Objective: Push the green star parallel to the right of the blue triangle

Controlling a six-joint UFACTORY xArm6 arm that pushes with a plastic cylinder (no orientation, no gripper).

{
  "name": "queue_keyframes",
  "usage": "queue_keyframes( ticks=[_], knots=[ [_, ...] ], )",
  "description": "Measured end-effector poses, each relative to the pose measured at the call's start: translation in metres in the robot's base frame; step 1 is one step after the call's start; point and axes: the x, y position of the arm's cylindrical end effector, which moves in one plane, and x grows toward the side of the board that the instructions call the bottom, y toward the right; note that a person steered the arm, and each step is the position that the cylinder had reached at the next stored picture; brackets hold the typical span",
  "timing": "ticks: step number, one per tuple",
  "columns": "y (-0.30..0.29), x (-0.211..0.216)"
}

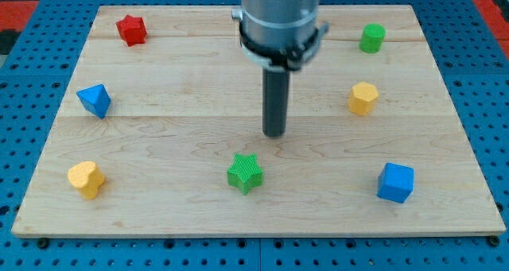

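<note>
My tip (273, 133), the matte dark rod's bare end holding nothing, sits just above the ribbed green star block (245, 173), with the faceted blue triangle block (95, 100) far left on the pale wooden board (183, 128).

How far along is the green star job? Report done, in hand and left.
Done: nothing visible; the green star sits near the view's bottom centre, well below the blue triangle's level. In hand: my tip stands just above and right of the star, apart from it. Left: pushing the star up level with the triangle, on its right.
</note>
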Motion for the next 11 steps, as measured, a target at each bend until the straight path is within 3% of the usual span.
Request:
queue_keyframes(
  ticks=[1, 2, 3, 4, 5, 6, 7, 8, 9, 10, 11],
  knots=[
    [0.023, 0.058],
    [-0.018, 0.055],
    [-0.096, 0.009],
    [-0.082, 0.033],
    [-0.111, 0.061],
    [-0.131, 0.026],
    [-0.174, -0.036],
    [-0.144, -0.029],
    [-0.185, -0.014],
    [-0.229, -0.042],
    [-0.231, -0.085]
  ],
)
